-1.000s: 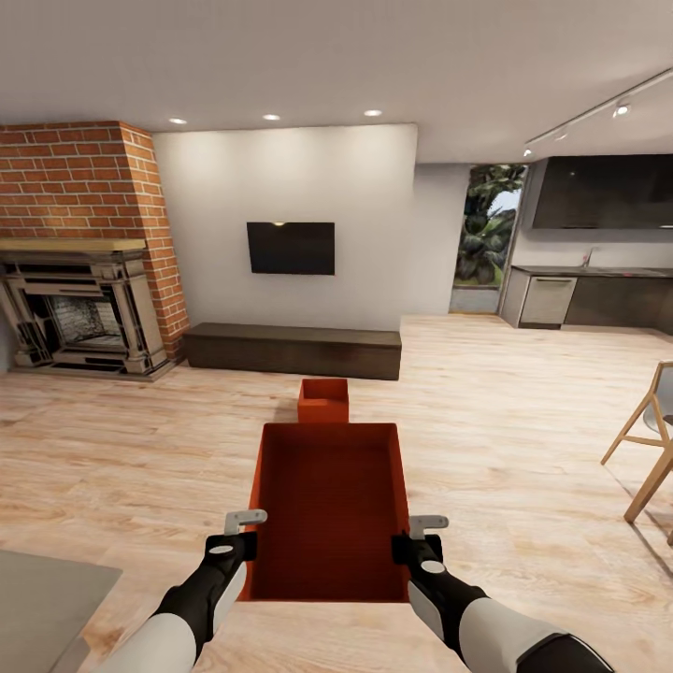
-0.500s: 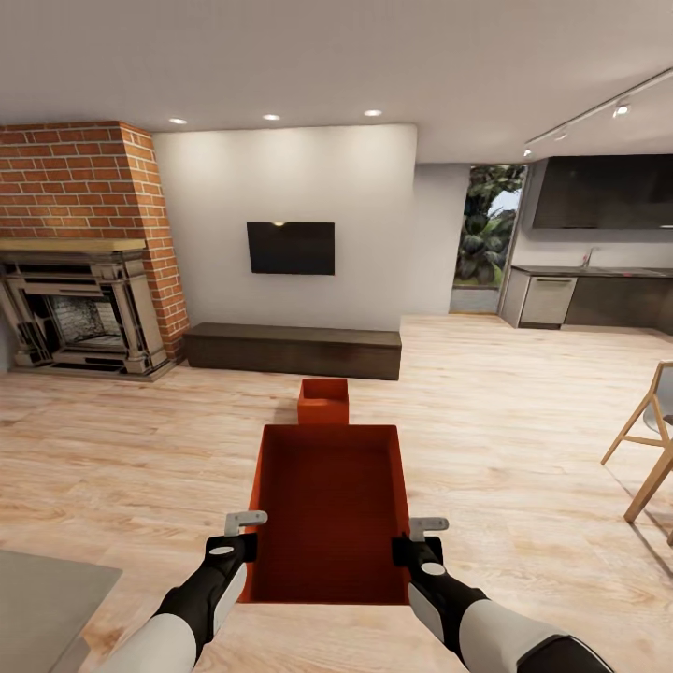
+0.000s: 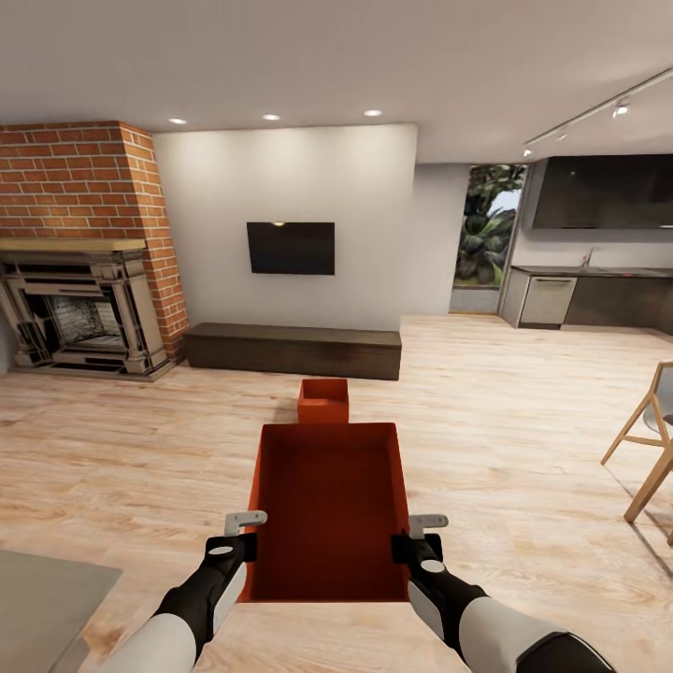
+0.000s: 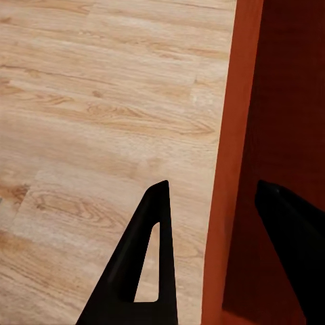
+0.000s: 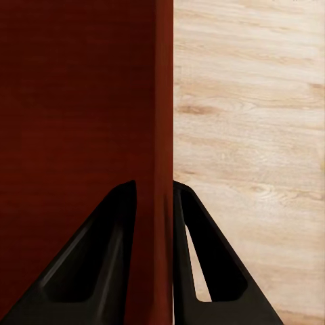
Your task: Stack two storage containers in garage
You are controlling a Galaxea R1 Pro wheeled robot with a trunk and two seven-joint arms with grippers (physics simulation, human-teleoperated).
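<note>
While the right gripper (image 5: 154, 193) pinches the near bin's (image 3: 327, 505) wall and the left gripper (image 4: 217, 203) straddles its wall unclosed, pickup is underway at frame centre; left must clamp next.

Head view: I look from high up, forward and down over both arms, at the near storage container (image 3: 327, 509) in the lower centre and the living room's far wall beyond.
Left wrist view: I sit very close, looking along the left fingers (image 4: 145, 271) at the container's wall (image 4: 233, 169), plank floor (image 4: 101, 122) in the left of the frame.
Right wrist view: equally close, along the right fingers (image 5: 112, 264) astride the other wall (image 5: 162, 135).
Shared: the container's two long walls and the floor beside them.
</note>
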